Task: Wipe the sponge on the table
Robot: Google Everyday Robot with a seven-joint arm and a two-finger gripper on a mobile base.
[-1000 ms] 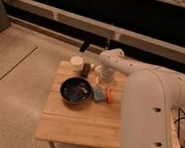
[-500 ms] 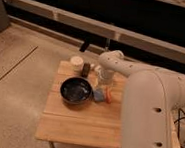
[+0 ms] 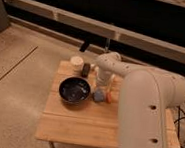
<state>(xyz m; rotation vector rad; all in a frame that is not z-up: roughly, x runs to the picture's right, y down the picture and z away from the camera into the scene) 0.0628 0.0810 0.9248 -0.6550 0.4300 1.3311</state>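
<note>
The sponge (image 3: 99, 96) is a small blue-grey block lying on the light wooden table (image 3: 80, 122), just right of a dark bowl (image 3: 75, 91). My gripper (image 3: 102, 87) hangs down from the white arm's wrist (image 3: 108, 66) and ends right on top of the sponge. Its tips are hidden where they meet the sponge. A thin orange stick (image 3: 109, 96) lies on the sponge's right side, partly behind the arm.
A cream cup (image 3: 76, 63) and a small dark brown block (image 3: 86, 70) stand at the table's back edge. My bulky white arm (image 3: 146, 120) covers the table's right side. Concrete floor lies to the left; a dark railing runs behind.
</note>
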